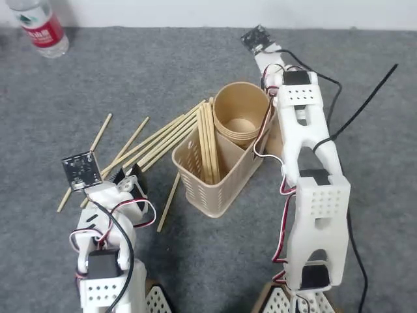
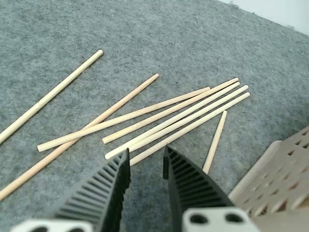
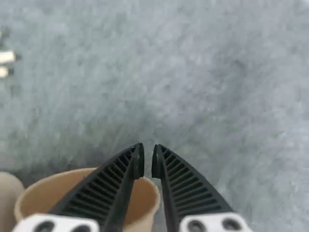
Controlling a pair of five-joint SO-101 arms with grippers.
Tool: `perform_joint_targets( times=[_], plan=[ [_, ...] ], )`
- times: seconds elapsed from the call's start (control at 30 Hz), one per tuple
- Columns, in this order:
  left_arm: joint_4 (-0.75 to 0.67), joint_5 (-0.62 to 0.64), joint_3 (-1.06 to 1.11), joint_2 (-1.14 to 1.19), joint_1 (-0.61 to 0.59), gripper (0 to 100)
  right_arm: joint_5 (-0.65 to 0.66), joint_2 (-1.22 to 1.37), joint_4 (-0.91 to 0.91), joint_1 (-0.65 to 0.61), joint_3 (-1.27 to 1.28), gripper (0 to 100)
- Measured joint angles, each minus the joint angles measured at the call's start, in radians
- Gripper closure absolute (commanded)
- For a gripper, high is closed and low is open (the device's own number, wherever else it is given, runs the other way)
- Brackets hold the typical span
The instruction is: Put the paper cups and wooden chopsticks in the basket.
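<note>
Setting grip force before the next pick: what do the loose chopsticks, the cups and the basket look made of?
Chopsticks: pale bare wood, matte, apparently unvarnished. Cups: brown paper, rolled rim, dull finish. Basket: probably beige plastic, smooth, moulded rows of holes.

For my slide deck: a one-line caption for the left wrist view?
Left gripper, open, near loose wooden chopsticks on grey carpet, basket corner alongside.

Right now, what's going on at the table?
Stacked paper cups and several chopsticks already sit in the basket. The right hand is closed and empty, near a loose cup beside the basket. The left hand hangs open over the loose chopsticks on the carpet.
</note>
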Motion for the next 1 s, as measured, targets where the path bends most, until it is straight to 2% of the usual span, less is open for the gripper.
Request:
perform_joint_targets(
  times=[0.23, 0.63, 0.87, 1.0],
  plan=[
    [0.000, 0.000, 0.000, 0.000, 0.000, 89, 0.104, 0.000, 0.198, 0.038, -0.002, 94.4],
    [0.000, 0.000, 0.000, 0.000, 0.000, 89, 0.215, -0.072, 0.674, 0.276, -0.190, 94.5],
    [0.000, 0.000, 0.000, 0.000, 0.000, 89, 0.247, -0.269, 0.698, 0.454, -0.147, 94.5],
    [0.000, 0.000, 0.000, 0.000, 0.002, 89, 0.310, -0.433, 0.698, 0.483, 0.012, 94.5]
  ],
)
